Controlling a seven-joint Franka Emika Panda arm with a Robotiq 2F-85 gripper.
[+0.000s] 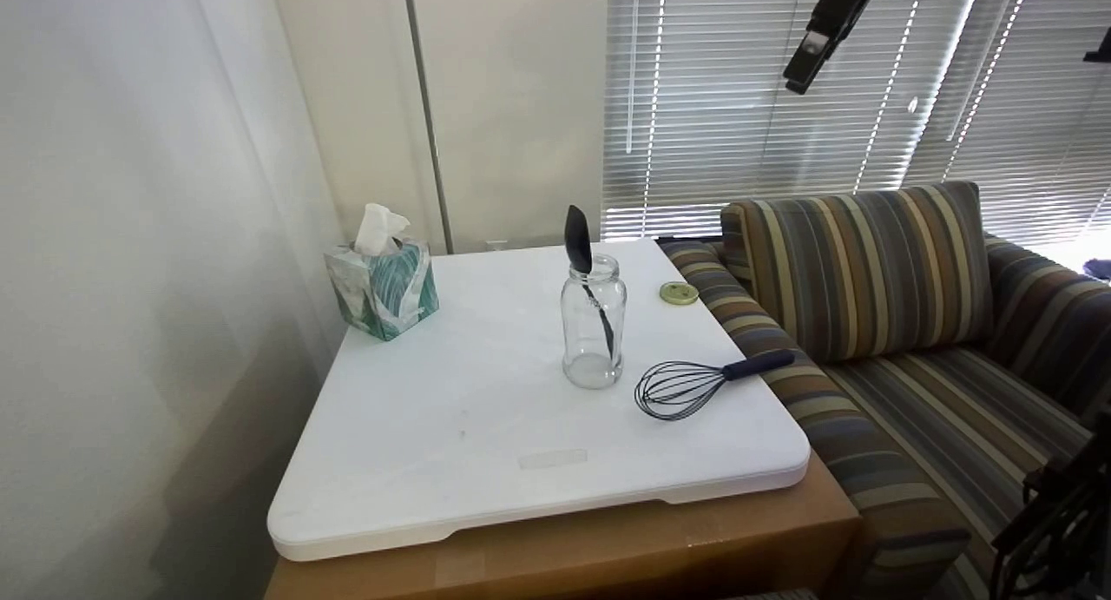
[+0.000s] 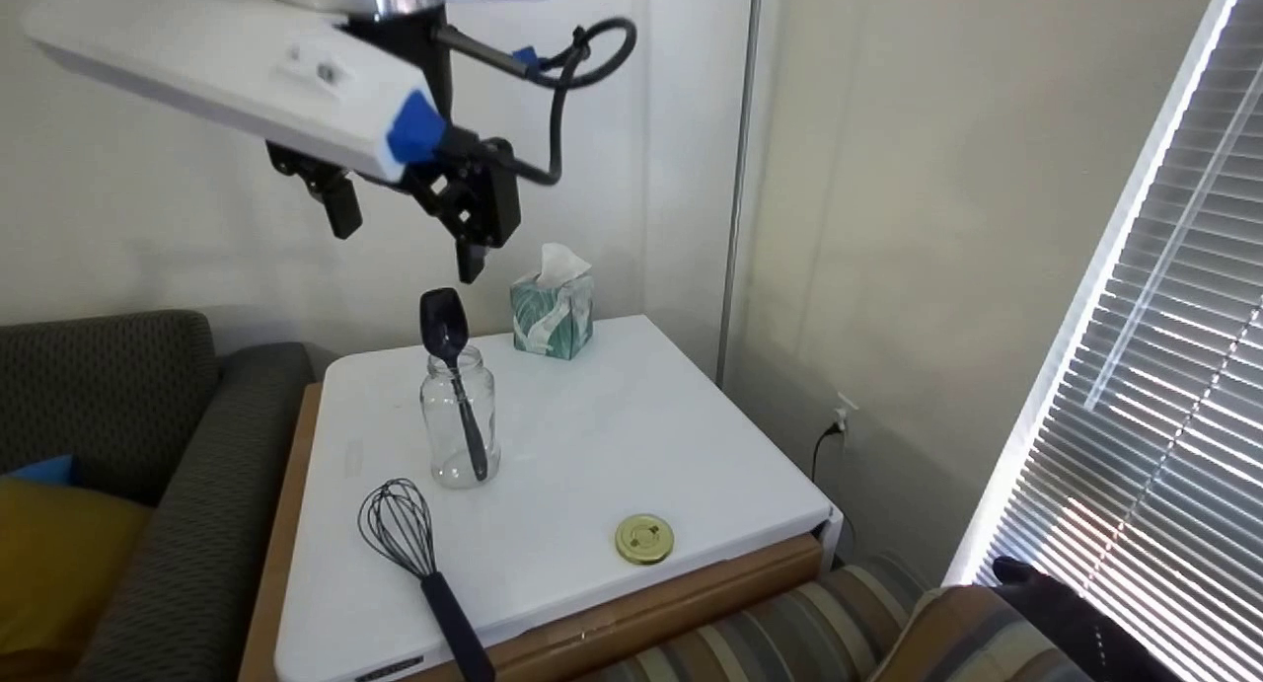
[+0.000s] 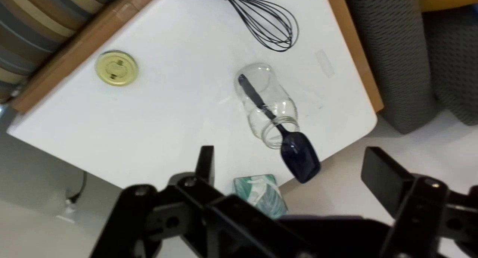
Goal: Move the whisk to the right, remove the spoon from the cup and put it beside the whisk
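Note:
The whisk (image 1: 726, 372) lies on the white table, its dark handle over the table edge beside the striped sofa; it also shows in an exterior view (image 2: 431, 571) and the wrist view (image 3: 261, 21). The clear glass cup (image 1: 575, 344) (image 2: 439, 430) (image 3: 255, 120) stands upright. The black spoon (image 1: 578, 240) (image 2: 444, 327) (image 3: 300, 155) leans inside it, handle down, bowl above the rim. My gripper (image 2: 407, 240) (image 3: 290, 164) is open and empty, above the spoon and apart from it. In an exterior view only a dark finger-like part (image 1: 811, 57) shows at the top.
A teal tissue box (image 1: 382, 287) (image 2: 553, 317) (image 3: 259, 194) stands at the table's wall end. A gold lid (image 1: 679, 293) (image 2: 644, 539) (image 3: 116, 68) lies near the sofa-side edge. The striped sofa (image 1: 868, 279) borders the white table (image 1: 417, 461). A dark grey sofa (image 2: 197, 485) borders another side.

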